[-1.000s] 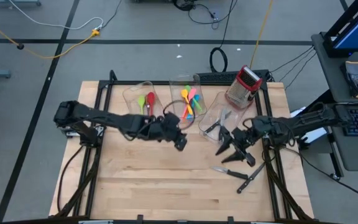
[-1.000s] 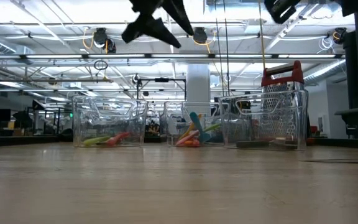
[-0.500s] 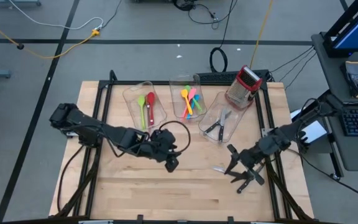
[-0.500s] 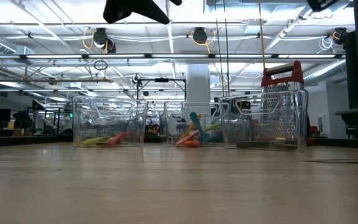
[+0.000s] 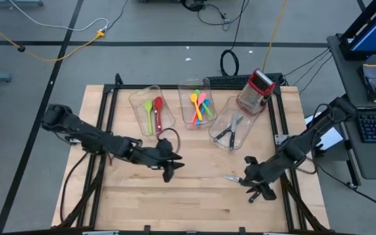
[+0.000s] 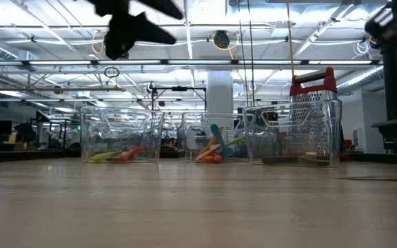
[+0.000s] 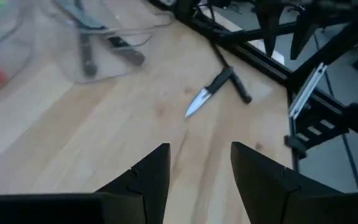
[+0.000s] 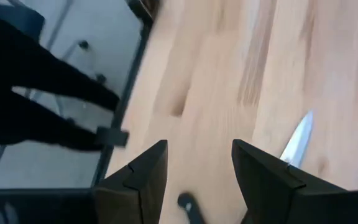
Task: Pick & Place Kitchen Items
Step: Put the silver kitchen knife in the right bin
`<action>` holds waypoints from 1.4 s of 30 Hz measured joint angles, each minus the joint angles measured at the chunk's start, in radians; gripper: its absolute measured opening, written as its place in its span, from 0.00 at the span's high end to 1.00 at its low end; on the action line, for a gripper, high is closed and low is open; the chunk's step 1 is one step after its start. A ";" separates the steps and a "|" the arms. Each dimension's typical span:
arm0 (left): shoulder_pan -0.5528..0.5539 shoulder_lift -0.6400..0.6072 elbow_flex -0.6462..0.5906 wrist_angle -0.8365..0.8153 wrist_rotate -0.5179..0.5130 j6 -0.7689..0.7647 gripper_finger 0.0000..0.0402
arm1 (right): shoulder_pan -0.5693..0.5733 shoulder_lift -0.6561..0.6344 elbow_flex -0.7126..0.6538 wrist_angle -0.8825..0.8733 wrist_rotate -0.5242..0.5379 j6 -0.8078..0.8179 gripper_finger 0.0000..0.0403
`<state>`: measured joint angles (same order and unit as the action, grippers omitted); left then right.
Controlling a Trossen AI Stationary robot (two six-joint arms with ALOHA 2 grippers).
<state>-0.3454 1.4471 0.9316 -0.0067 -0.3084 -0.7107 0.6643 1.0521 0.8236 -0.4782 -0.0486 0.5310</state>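
A black-handled steel knife (image 7: 211,92) lies flat on the wooden table near its right edge. Its blade (image 8: 296,144) shows just past my right gripper (image 8: 197,146), which hovers open above it (image 5: 250,180). My left gripper (image 5: 169,170) hangs open and empty over the table's middle (image 7: 201,149), pointing toward that knife. At the far side stand three clear bins. One holds a green and a red spoon (image 5: 153,111), one holds several bright spoons and spatulas (image 5: 200,106), and one holds knives (image 5: 230,129).
A red-topped metal grater (image 5: 256,90) stands at the far right, inside the knife bin (image 6: 293,134). Black frame rails (image 5: 281,150) run along the table's left and right sides. Bare wood (image 5: 175,202) stretches across the near half. Cables lie on the floor beyond the table.
My left gripper has moved away from the bins toward the table's near left and sunk a little. My right gripper has swung from beside the knife bin toward the near edge, tipping downward over the knife on the table. Both stayed open.
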 joint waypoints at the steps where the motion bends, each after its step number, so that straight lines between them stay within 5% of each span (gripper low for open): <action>1: 0.000 -0.028 -0.035 0.013 -0.004 0.004 0.57 | 0.000 0.020 0.002 -0.013 -0.010 0.023 0.58; 14: 0.014 -0.213 -0.232 0.081 -0.005 0.094 0.57 | -0.036 0.242 0.004 -0.170 -0.112 0.145 0.58; 42: 0.099 -0.251 -0.243 0.062 0.129 0.205 0.57 | -0.058 0.504 0.004 -0.200 -0.113 0.278 0.58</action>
<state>-0.2462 1.1957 0.6884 0.0555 -0.1795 -0.5060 0.6060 1.5562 0.8274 -0.6786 -0.1612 0.8086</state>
